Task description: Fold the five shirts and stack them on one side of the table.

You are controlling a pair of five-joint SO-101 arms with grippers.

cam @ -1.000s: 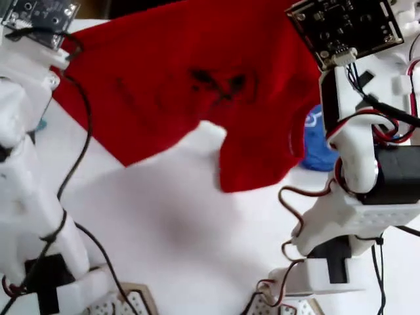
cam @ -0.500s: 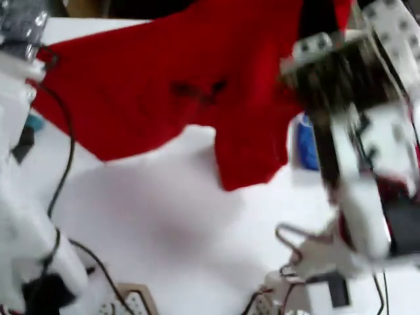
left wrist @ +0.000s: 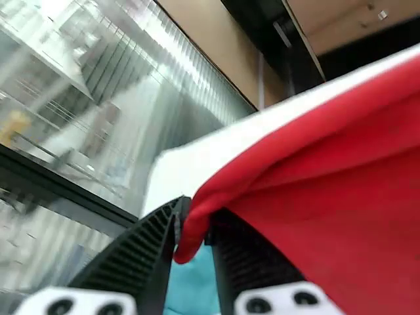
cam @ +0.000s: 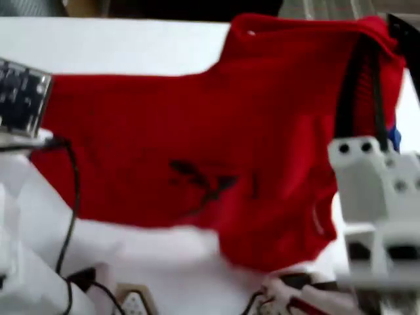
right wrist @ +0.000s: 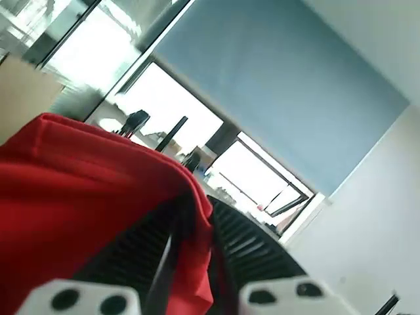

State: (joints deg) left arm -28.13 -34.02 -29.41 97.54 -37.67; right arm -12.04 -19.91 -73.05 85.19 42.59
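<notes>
A red shirt [cam: 197, 131] with a dark print hangs spread between my two arms above the white table [cam: 118, 42]. My left gripper [left wrist: 193, 213] is shut on one corner of the red shirt [left wrist: 328, 164], the cloth pinched between its black fingers [left wrist: 147, 246]. My right gripper [right wrist: 197, 210] is shut on another edge of the red shirt [right wrist: 72, 177], held high. In the high view the right gripper [cam: 366, 59] rises at the shirt's far right top, and the left arm [cam: 23, 105] stands at the shirt's left edge.
A blue cloth [cam: 394, 138] peeks out behind the right arm [cam: 377, 197]. A teal cloth [left wrist: 190, 289] lies below the left gripper. Cables and arm bases [cam: 131, 298] crowd the table's near edge. Bare white table shows at the far left.
Both arms have raised the red shirt, which now hangs higher and spread wider across the view. The right arm swung upward, carrying its edge to the top right.
</notes>
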